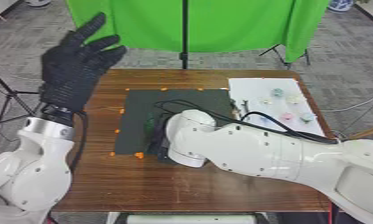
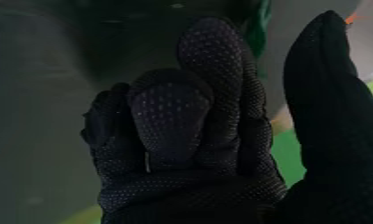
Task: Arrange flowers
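At the black-gloved left hand, raised by the left side of the brown wooden table, saw fingers spread wide around nothing. Farther right, found a dark green, glassy-looking object, presumably the vase, over the dark grey rectangular mat, just beside the black-gloved right hand. There, saw loosely bent fingers and a thumb set well apart, empty; could not tell touching from mere nearness. Guessed at a step of steadying or placing the vase. Feared a tip or a slide from a sideways nudge by those bent fingers, or a slip from a grasp closed too soon.

Along the white jointed right arm, noted looping black cables; suspected a possible snag on the vase or a drag across the white rectangular sheet. At far right, found small pastel artificial-looking flowers on that sheet, apart from the vase. Judged them at risk of crushing or scattering under a low forearm swing.
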`<state>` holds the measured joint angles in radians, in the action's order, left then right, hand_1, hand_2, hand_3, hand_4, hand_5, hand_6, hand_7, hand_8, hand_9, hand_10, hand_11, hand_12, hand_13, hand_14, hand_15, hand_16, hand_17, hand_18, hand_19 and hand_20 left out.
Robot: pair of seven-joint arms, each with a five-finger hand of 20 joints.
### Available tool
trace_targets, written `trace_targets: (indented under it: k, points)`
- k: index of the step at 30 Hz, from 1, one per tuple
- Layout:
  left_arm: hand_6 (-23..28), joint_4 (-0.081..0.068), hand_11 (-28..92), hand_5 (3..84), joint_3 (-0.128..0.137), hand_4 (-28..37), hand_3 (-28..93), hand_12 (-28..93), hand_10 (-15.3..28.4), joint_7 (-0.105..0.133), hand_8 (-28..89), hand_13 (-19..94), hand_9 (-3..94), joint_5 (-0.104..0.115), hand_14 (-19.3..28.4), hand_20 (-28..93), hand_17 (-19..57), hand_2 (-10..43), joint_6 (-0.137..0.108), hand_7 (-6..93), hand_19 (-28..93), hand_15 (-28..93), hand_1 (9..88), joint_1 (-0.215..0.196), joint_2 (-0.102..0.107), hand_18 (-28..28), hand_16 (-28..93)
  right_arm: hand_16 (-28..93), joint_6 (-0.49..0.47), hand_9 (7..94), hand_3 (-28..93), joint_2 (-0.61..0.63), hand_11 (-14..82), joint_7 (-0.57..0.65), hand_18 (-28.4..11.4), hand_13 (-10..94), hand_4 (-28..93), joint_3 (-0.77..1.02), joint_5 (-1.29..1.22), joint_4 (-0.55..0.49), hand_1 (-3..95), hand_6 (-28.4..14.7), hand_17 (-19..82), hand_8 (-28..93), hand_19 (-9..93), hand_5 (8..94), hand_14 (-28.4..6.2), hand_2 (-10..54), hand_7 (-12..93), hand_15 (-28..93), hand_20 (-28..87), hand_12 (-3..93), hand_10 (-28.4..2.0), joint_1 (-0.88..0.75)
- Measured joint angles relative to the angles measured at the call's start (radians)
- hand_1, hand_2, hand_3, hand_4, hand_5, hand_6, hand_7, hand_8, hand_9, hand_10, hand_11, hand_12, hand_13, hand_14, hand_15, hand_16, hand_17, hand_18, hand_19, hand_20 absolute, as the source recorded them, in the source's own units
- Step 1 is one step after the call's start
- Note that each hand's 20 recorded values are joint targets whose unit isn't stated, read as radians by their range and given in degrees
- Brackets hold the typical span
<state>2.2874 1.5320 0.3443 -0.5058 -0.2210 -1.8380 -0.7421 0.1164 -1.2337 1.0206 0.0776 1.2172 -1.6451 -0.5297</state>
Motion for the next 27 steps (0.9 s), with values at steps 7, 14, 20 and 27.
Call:
trace_targets:
  k: [7, 14, 20, 27]
  points:
    - [7.0, 0.043, 24, 31.0, 0.042, -28.3, 77, 13, 19.5, 0.126, -10, 23, 30.4, 0.005, 27.2, 11, -13.0, 9.7, -0.053, 15.9, 49, 40, 20.3, -0.145, 0.096, 23.2, -4, 17, -0.070, 85.4, 63, -0.042, 44.4, 0.002, -20.9, 81, -28, 0.021, -0.003, 0.002, 40.9, 1.7, 48, -13, 93, 68.1, -7.0, -6.5, 13, 74, 33, 20.6, -11.6, 0.030]
    - [6.3, 0.041, 11, 30.5, 0.085, -28.1, 76, 20, 21.5, 0.045, -7, 21, 30.6, 0.003, 28.4, 11, -15.5, 10.3, -0.045, 14.1, 50, 25, 19.8, -0.191, 0.068, 24.9, 7, 17, 0.013, 87.0, 66, -0.045, 43.8, 0.035, -21.4, 82, -28, -0.005, 0.084, -0.022, 40.1, 0.6, 49, -12, 93, 74.1, -6.9, -6.7, 12, 73, 34, 20.7, -11.4, 0.033]
    - [5.6, 0.057, 6, 30.5, 0.176, -27.6, 75, 24, 21.4, 0.010, -5, 19, 30.4, -0.002, 28.4, 10, -16.6, 10.3, -0.046, 13.0, 51, 21, 19.5, -0.272, 0.039, 24.3, 10, 18, 0.030, 85.9, 75, -0.035, 44.5, -0.019, -21.9, 80, -28, 0.004, 0.137, -0.033, 36.7, 0.9, 47, -12, 93, 64.1, -7.5, -6.0, 11, 74, 35, 21.6, -11.3, 0.021]
    - [5.0, 0.052, 7, 30.6, 0.172, -27.8, 76, 25, 19.3, 0.002, -6, 22, 31.9, -0.003, 28.4, 10, -17.0, 10.1, -0.045, 14.6, 48, 13, 19.4, -0.270, 0.030, 23.8, 13, 18, -0.135, 82.5, 81, -0.026, 45.9, -0.133, -23.3, 77, -24, 0.062, 0.054, -0.030, 32.6, 1.4, 44, -11, 93, 48.1, -9.8, 3.9, 10, 76, 35, 21.5, -13.2, 0.002]
